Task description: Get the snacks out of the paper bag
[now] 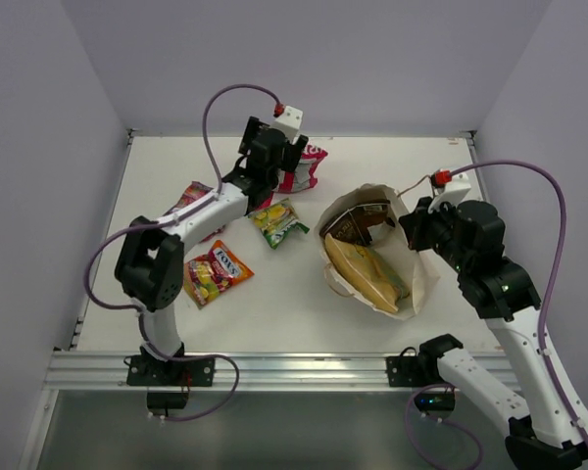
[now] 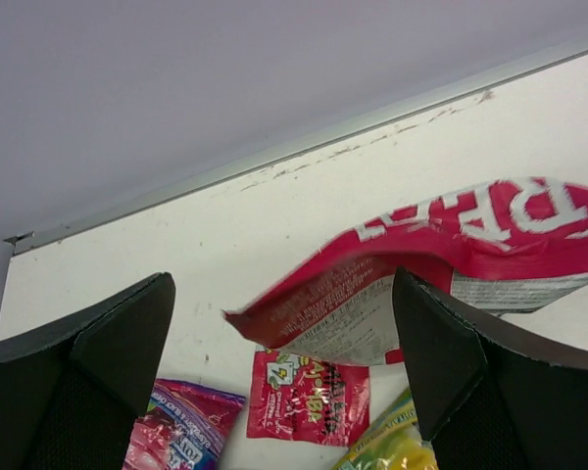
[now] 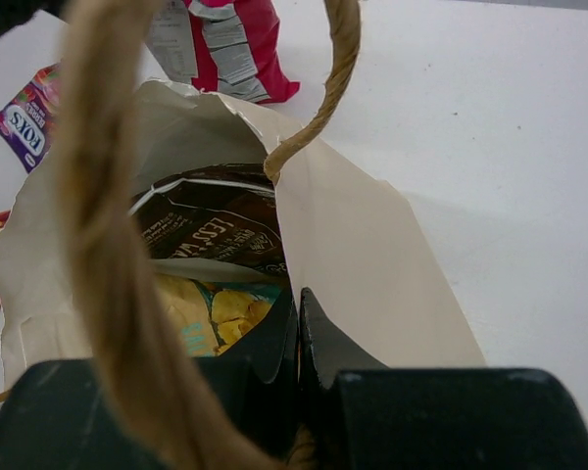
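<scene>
Left end effector (image 2: 282, 294), fingers spread wide, hangs above a red packet (image 2: 451, 245) at the far side of the worktop (image 1: 274, 304). On the right, the right end effector (image 3: 296, 313) is pinched shut on the rim of the paper bag (image 1: 423, 284), whose mouth gapes open with a dark brown pouch (image 3: 216, 230) and a yellow pouch (image 3: 191, 313) inside. A green-yellow packet (image 1: 278, 221), an orange-yellow packet (image 1: 214, 272) and a purple packet (image 1: 191, 196) lie loose on the worktop near the left arm.
</scene>
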{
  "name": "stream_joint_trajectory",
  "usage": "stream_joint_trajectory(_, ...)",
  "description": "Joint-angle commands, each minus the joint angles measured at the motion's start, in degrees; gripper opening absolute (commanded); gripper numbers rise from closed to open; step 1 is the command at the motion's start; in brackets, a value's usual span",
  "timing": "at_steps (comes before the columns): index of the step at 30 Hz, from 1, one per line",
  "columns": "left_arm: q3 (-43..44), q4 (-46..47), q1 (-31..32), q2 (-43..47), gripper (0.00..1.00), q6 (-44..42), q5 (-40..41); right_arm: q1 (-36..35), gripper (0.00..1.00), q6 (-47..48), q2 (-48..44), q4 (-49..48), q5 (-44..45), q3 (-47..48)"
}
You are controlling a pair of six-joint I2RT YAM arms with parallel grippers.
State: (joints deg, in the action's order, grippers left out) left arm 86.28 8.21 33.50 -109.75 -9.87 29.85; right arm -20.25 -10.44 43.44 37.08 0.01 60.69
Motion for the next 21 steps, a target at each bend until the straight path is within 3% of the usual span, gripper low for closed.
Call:
stream_joint_trajectory(1, -1.5, -2.0, 0.6, 13.4, 1.00, 7.0, -8.0, -0.4, 0.00, 0.7, -0.1, -0.5, -1.2, 0.1)
stream_joint_trajectory(7, -3.8, -12.3, 5.7, 27.4, 1.00, 9.3, -22.3, -0.8, 0.00, 1.2, 0.0, 0.1, -0.5, 1.4)
stream_joint_trajectory(13, -4.0, -20.0, 18.9, 32.1, 1.00, 7.4, -27.1, -1.1, 0.00, 1.4, 0.8, 0.4, -0.4, 2.2)
stream_joint_trajectory(17, -4.2, -20.9, 30.1, 29.9, 0.97, 7.1, -24.4, -1.3, 0.00, 1.4, 1.1, 0.4, -0.3, 2.2)
stream_joint_trajectory(21, -1.3, -22.7, 34.4, 23.3, 0.96, 5.1, -16.0, -1.4, 0.00, 1.4, 0.8, 0.5, -0.5, 2.4)
